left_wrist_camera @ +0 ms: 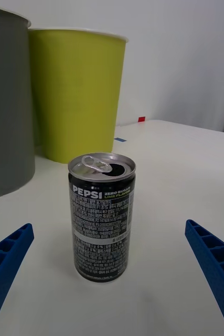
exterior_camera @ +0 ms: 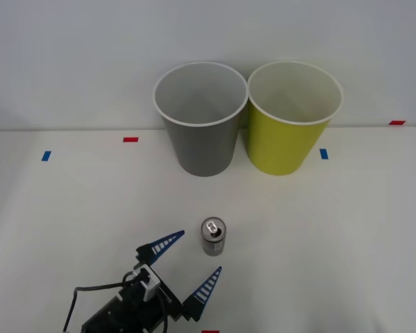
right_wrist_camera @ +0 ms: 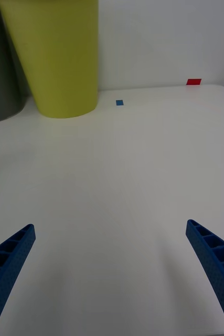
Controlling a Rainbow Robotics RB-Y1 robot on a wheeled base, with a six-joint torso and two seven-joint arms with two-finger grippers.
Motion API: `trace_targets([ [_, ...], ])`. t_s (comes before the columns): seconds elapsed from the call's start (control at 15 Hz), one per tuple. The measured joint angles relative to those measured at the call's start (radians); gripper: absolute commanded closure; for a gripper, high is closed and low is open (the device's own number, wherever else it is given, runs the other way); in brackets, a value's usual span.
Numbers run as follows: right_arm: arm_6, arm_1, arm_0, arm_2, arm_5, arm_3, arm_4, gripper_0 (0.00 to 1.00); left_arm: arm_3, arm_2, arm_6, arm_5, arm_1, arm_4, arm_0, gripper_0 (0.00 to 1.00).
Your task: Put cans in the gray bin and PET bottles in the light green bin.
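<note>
A small silver-gray can (exterior_camera: 213, 237) stands upright on the white table, pull-tab top facing up; its black label shows in the left wrist view (left_wrist_camera: 102, 218). My left gripper (exterior_camera: 187, 267) is open just in front of and to the left of the can, its blue fingers (left_wrist_camera: 9, 252) apart on either side without touching it. Behind the can stand the gray bin (exterior_camera: 202, 149) and, to its right, the light green bin (exterior_camera: 284, 149). My right gripper (right_wrist_camera: 112, 273) is open over bare table, facing the light green bin (right_wrist_camera: 59, 58). PET bottles are out of view.
The two bins stand side by side near the table's back edge, against a white wall. Small tape marks lie on the table: red (exterior_camera: 130, 139), blue (exterior_camera: 46, 155), blue (exterior_camera: 324, 153), red (exterior_camera: 396, 123). Open table surface surrounds the can.
</note>
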Motion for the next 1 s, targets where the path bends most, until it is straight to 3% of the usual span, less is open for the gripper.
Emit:
trace_targets([
  [1.0, 0.0, 0.0, 0.0, 0.0, 0.0, 0.0, 0.0, 0.0, 0.051, -0.034, 0.011, 0.107, -0.065, 0.044, -0.143, 0.0],
])
